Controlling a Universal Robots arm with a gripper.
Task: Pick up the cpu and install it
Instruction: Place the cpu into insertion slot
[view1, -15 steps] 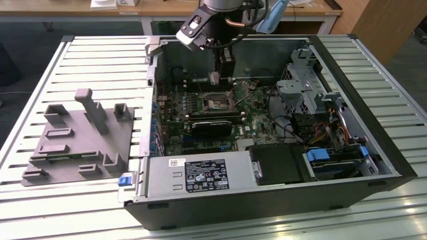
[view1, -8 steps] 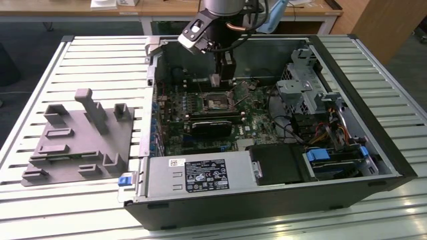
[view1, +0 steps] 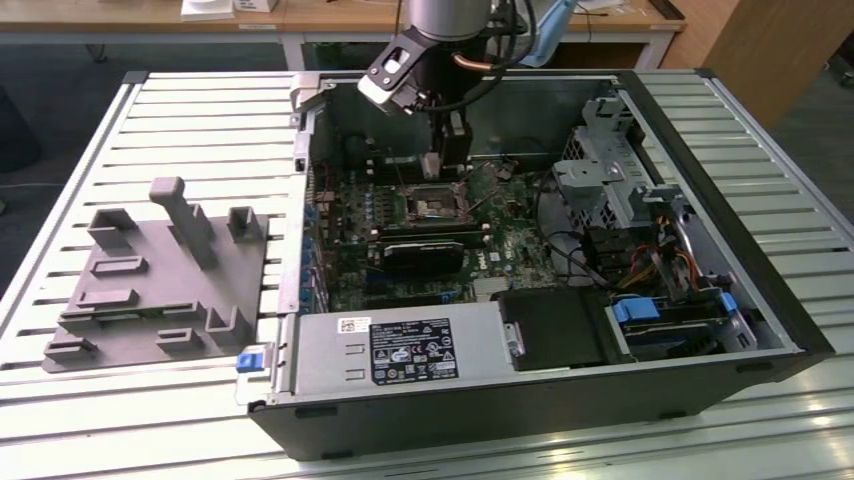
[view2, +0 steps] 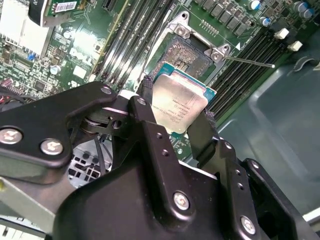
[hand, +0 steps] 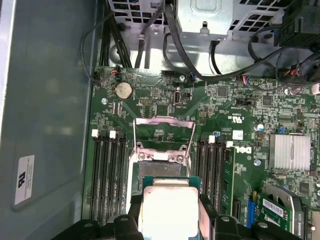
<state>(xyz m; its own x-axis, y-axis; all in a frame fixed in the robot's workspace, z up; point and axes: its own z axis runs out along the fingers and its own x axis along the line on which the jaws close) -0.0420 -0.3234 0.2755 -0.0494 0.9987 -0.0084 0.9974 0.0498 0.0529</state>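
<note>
The cpu (view2: 177, 102), a flat square chip with a shiny silver top and green rim, hangs between the black fingers (view2: 145, 95) of my gripper (view2: 176, 107), which is shut on its two opposite edges. It is just above the open motherboard socket (view2: 187, 52), tilted slightly and apart from it. In the first wrist view the cpu (hand: 167, 210) sits over the socket (hand: 160, 165), whose metal load plate (hand: 164, 131) is flipped up. In the exterior view my gripper (view1: 445, 165) reaches down into the open computer case, right above the socket (view1: 434, 205).
Memory slots (hand: 107, 170) flank the socket on both sides. A black card (view1: 424, 250) lies across the board below the socket. The power supply (view1: 400, 350), drive cage (view1: 601, 170) and cables (hand: 150, 30) crowd the case. A grey tray (view1: 147, 280) sits on the table at the exterior view's left.
</note>
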